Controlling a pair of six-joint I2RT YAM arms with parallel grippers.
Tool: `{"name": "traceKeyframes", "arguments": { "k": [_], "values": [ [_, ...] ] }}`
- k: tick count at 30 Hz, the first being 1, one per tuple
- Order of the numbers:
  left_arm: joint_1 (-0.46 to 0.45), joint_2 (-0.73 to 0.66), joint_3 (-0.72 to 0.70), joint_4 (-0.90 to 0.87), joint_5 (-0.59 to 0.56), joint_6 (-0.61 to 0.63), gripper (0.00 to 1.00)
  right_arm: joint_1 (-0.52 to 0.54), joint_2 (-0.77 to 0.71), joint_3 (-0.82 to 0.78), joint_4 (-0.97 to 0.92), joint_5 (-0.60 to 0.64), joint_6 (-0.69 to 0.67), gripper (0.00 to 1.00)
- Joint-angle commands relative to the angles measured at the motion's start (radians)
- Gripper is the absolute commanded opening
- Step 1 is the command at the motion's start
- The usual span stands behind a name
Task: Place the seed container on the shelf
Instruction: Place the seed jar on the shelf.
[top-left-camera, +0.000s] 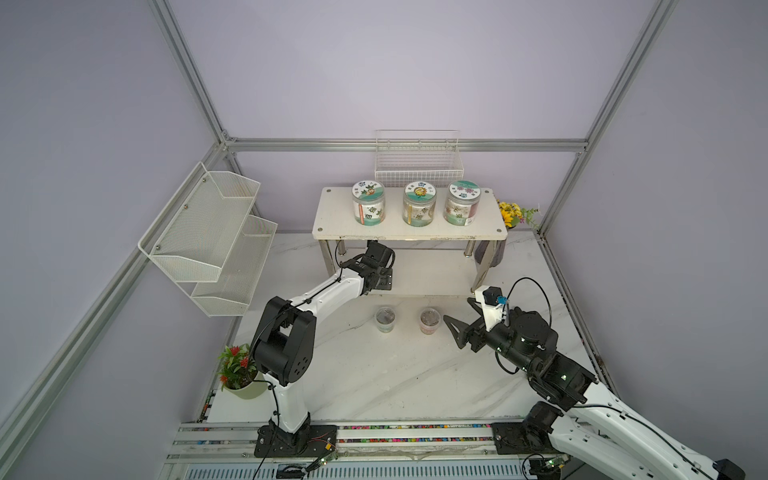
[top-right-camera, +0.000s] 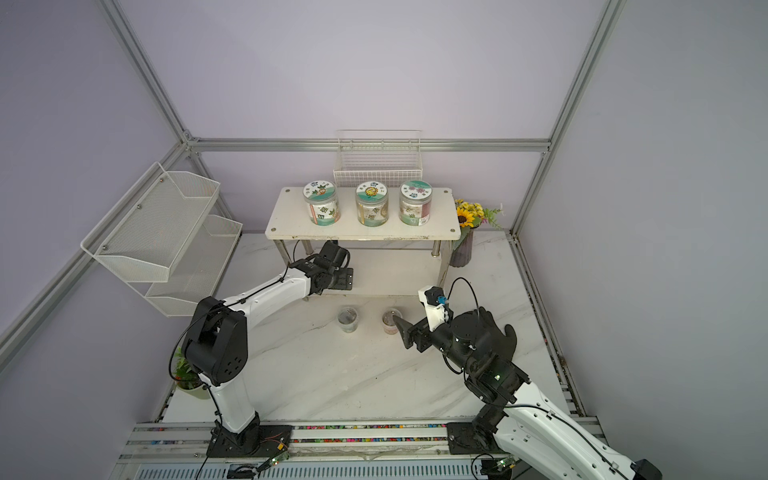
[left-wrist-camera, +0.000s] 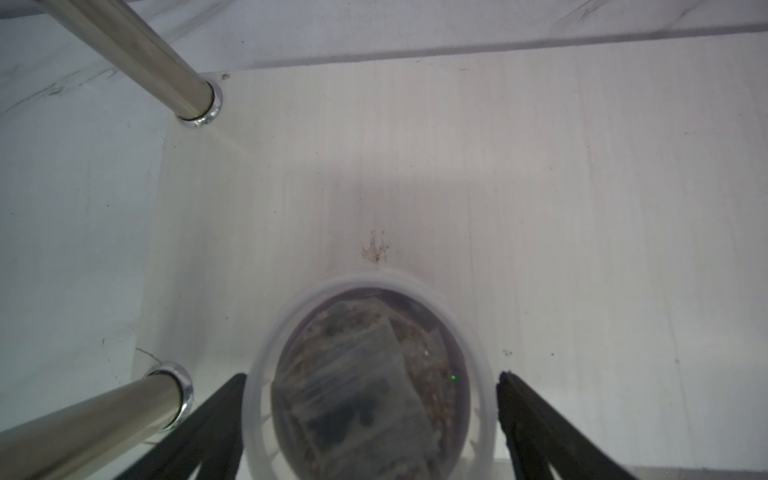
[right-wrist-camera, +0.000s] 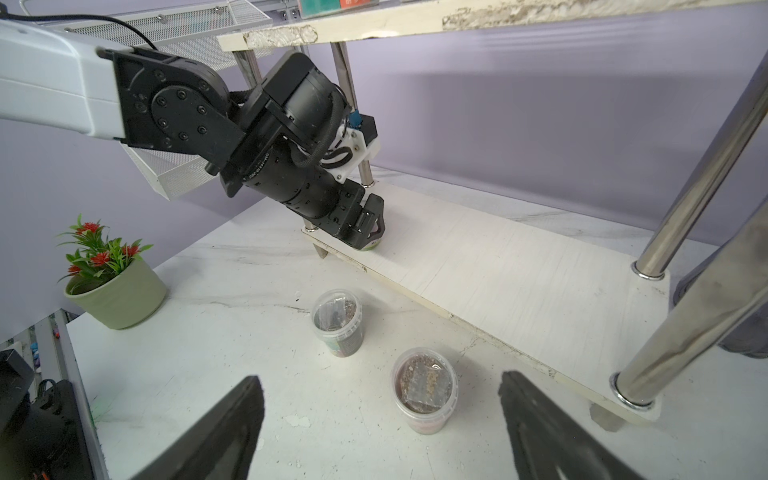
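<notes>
**Item 1. Seed container** (left-wrist-camera: 365, 332). Clear round tub with a lid, packets and grit inside. It stood upright on the lower board (right-wrist-camera: 519, 282) of the shelf (top-left-camera: 409, 232), toward that board's 9 o'clock end in a top view, near two metal legs (left-wrist-camera: 166, 66).

**Item 2. Left tool** (left-wrist-camera: 372, 377). It reached in under the top board from 7 o'clock. The jaws were spread wide to either side of the tub. Bare board showed between one finger and the tub wall. Whether the other finger touched the wall could not be told. Nothing was gripped.

**Item 3. Right tool** (right-wrist-camera: 380, 378). Wide and empty, poised over the worktop (top-left-camera: 395, 374) at 4 o'clock of the shelf.

**Item 4. Loose tubs, two.** The near tub (top-left-camera: 430, 320) and the far tub (top-left-camera: 385, 318) stood apart on the worktop at 6 o'clock of the shelf.

**Item 5. Three lidded jars** (top-left-camera: 415, 203). They stood in a row on the top board.

**Governing relation.** The placed tub lay dead ahead between the left tool's jaws. Its axis was vertical and its body round, so no bearing was favoured. Placement was judged done. A withdrawal would want to run straight back toward 7 o'clock, clear of the leg beside one finger. The right arm was nearer the loose tubs, and the near tub lay at about 10 o'clock of the right tool.
</notes>
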Motion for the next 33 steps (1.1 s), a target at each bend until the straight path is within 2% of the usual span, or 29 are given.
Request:
{"name": "traceKeyframes", "arguments": {
  "k": [1,14,20,33],
  "values": [
    [0.007,-0.043,0.004,0.009,-0.001,0.012,0.95,0.003,-0.007,0.008,0.003,0.011,-0.005,0.92],
    [-0.008,-0.170,-0.255,0.260,0.003,0.044,0.93,0.003,0.004,0.004,0.021,0.005,-0.001,0.92],
    [-0.007,-0.139,-0.263,0.310,0.002,0.054,0.80,0.003,0.020,0.013,0.023,0.000,-0.002,0.92],
    [-0.007,-0.091,-0.230,0.317,-0.023,0.049,0.68,0.003,0.044,0.023,0.028,-0.004,-0.014,0.92]
  ]
}}
